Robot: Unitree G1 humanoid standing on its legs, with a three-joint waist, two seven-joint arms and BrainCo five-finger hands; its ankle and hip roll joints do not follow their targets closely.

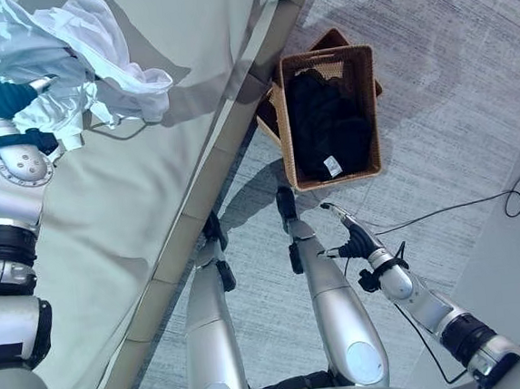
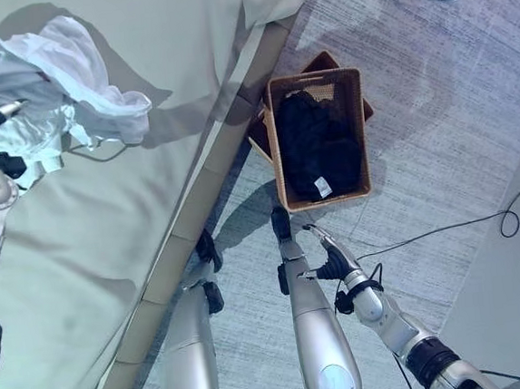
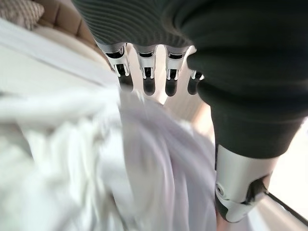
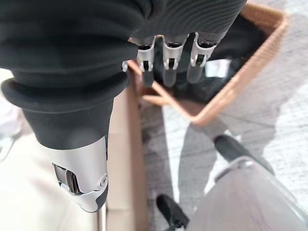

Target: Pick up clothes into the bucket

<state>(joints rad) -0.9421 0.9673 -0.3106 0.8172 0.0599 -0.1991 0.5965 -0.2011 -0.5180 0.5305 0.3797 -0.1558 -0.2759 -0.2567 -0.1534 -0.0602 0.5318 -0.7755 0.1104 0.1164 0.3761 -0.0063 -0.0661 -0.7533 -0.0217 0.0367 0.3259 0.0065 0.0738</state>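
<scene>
A white garment (image 1: pixel 75 56) is bunched by the open left hand (image 1: pixel 1 94) at the far left of the scene, above the bed (image 1: pixel 133 196). In the left wrist view the cloth (image 3: pixel 96 163) spreads past the fingers (image 3: pixel 147 72) and the thumb (image 3: pixel 240 187); they reach down toward its folds, but the hand does not grip the cloth. Part of the garment trails to the right of the hand and lies on the pale sheet, its edge near the bed's wooden side rail (image 1: pixel 212 162).

The basket (image 1: pixel 372 103) stands on the grey carpet (image 1: pixel 449 69) to the right of the bed, just beside the rail. It is a brown woven box, open at the top, with dark clothes (image 1: pixel 322 125) filling it and a small white tag (image 1: pixel 333 165) showing at its near end. Another brown piece (image 1: pixel 328 38) peeks out from behind its far side.

The right hand (image 1: pixel 355 236) hangs over the carpet near the basket's near end, apart from it. It holds nothing; its fingers (image 4: pixel 168 65) are fairly straight and relaxed, pointing toward the basket (image 4: pixel 260 53).

A thin black cable (image 1: pixel 479 201) runs over the carpet at the right.
</scene>
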